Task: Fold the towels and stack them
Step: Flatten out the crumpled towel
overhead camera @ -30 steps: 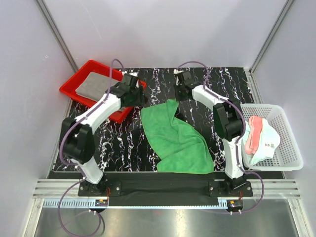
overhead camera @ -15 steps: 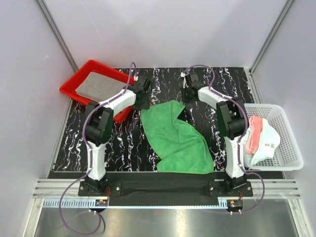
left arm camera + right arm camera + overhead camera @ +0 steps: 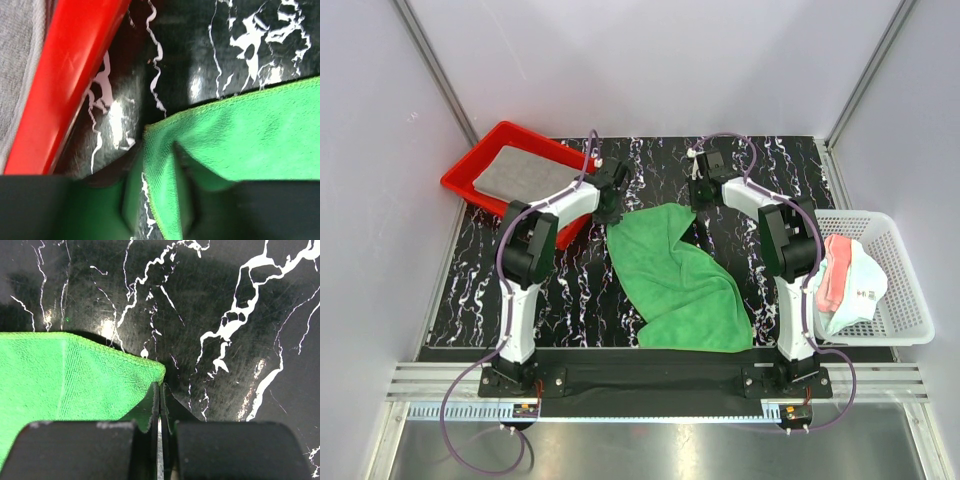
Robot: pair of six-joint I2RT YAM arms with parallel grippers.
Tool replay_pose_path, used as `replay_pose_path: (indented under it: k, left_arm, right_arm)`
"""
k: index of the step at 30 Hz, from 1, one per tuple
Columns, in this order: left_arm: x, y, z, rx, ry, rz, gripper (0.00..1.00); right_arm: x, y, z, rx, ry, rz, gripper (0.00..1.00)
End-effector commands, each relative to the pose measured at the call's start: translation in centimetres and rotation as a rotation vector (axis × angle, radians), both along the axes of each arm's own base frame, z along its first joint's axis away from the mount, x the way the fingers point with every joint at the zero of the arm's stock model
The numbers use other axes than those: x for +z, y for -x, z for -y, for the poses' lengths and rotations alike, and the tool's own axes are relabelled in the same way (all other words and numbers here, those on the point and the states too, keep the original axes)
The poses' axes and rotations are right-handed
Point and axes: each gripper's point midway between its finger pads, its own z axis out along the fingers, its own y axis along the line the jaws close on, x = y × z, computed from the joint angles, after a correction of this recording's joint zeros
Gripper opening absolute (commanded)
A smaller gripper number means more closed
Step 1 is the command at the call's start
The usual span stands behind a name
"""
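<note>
The bright green towel (image 3: 680,280) lies spread over the middle of the table. Its far left corner (image 3: 160,150) sits between the fingers of my left gripper (image 3: 611,208) (image 3: 157,165); a gap still shows beside the cloth, so the jaws are open. My right gripper (image 3: 696,197) (image 3: 160,387) is shut, pinching the very tip of the green towel's (image 3: 75,375) far right corner. The grey towel (image 3: 520,172) (image 3: 15,50) lies folded in the red tray. The white towel (image 3: 860,285) and the salmon-pink towel (image 3: 833,270) lie crumpled in the basket.
The red tray (image 3: 460,180) (image 3: 65,75) stands at the back left, its rim just left of my left gripper. The white mesh basket (image 3: 910,290) stands at the right edge. Black marbled table (image 3: 225,300) shows beyond both towel corners.
My left arm has swung from beside the tray down to the green towel's left corner, and its jaws have narrowed around it. The right gripper has shifted slightly and stays shut.
</note>
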Motion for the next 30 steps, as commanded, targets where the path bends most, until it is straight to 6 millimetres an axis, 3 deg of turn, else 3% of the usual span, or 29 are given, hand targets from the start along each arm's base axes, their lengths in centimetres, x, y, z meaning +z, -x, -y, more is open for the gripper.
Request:
replay_pose_path:
  k: [1,2,4,6,7,9,10,12,13,14,15,16,18,19,20,21,22,24,25,27,28,29,30]
  left_arm:
    - [-0.6,-1.3,-0.1,-0.007,0.004,0.007,0.24]
    - [-0.7,-1.2,0.0,-0.024,0.006,-0.006,0.1]
    - [0.2,-1.3,0.8,-0.053,0.035,-0.011,0.0]
    - [1.8,-1.8,1.5,-0.089,0.061,0.019,0.0]
    - [3.4,-2.3,1.9,-0.105,0.074,0.053,0.0]
    - [8.4,-3.7,2.4,-0.136,0.084,0.166,0.0]
    - [10.3,-4.0,2.5,-0.149,0.087,0.204,0.0]
    - [16.5,-4.7,2.5,-0.177,0.092,0.332,0.0]
    - [19.8,-4.5,2.3,-0.191,0.103,0.396,0.0]
    - [21.7,-4.4,2.2,-0.217,0.095,0.437,0.0]
    - [23.8,-4.3,2.1,-0.228,0.099,0.484,0.0]
    - [27.1,-3.5,1.8,-0.241,0.113,0.552,0.0]
    - [29.8,-2.2,1.6,-0.279,0.104,0.614,0.0]
    - [32.5,-0.6,1.6,-0.306,0.121,0.673,0.0]
    - [34.0,0.4,2.1,-0.357,0.134,0.714,0.0]
    - [33.8,1.5,2.3,-0.381,0.142,0.715,0.0]
    - [36.7,3.7,2.9,-0.428,0.196,0.783,0.0]
    - [37.3,6.1,3.2,-0.46,0.237,0.798,0.0]
    - [39.6,8.8,3.6,-0.513,0.294,0.845,0.0]
    - [40.3,11.3,3.6,-0.542,0.331,0.857,0.0]
    - [42.1,13.9,3.6,-0.575,0.368,0.899,0.0]
    - [42.7,15.1,3.4,-0.579,0.389,0.91,0.0]
    - [43.3,16.2,3.4,-0.593,0.412,0.922,0.0]
  right_arm:
    - [2.3,-1.2,0.6,-0.007,-0.002,0.074,0.0]
    - [2.3,-1.3,0.8,-0.012,0.003,0.079,0.0]
    - [3.0,-1.6,1.2,-0.026,0.014,0.095,0.0]
    - [3.9,-2.1,2.6,-0.071,0.074,0.113,0.0]
    - [6.1,-3.0,2.8,-0.09,0.079,0.157,0.0]
    - [8.8,-3.8,4.0,-0.133,0.128,0.209,0.0]
    - [12.4,-4.6,4.0,-0.147,0.117,0.28,0.0]
    - [16.3,-4.8,4.8,-0.178,0.131,0.348,0.0]
    - [20.6,-4.8,5.0,-0.174,0.125,0.426,0.0]
    - [22.1,-4.4,5.3,-0.172,0.128,0.436,0.0]
    - [25.0,-3.8,5.6,-0.18,0.12,0.48,0.0]
    - [27.5,-3.4,5.8,-0.182,0.107,0.517,0.0]
    - [30.0,-1.6,5.9,-0.165,0.091,0.531,0.0]
    - [32.7,0.0,6.2,-0.16,0.063,0.571,0.0]
    - [33.5,1.2,6.3,-0.152,0.053,0.568,0.0]
    - [35.7,3.3,6.8,-0.167,0.017,0.598,0.0]
    - [36.4,4.6,7.0,-0.166,0.002,0.601,0.0]
    - [37.4,7.6,7.1,-0.16,-0.041,0.591,0.0]
    - [38.8,10.5,7.9,-0.16,-0.069,0.619,0.0]
    - [40.0,13.8,7.9,-0.131,-0.133,0.649,0.0]
    - [41.1,16.8,8.6,-0.123,-0.166,0.696,0.0]
    - [42.0,18.4,8.5,-0.1,-0.208,0.731,0.0]
    - [42.8,21.2,9.0,-0.088,-0.252,0.778,0.0]
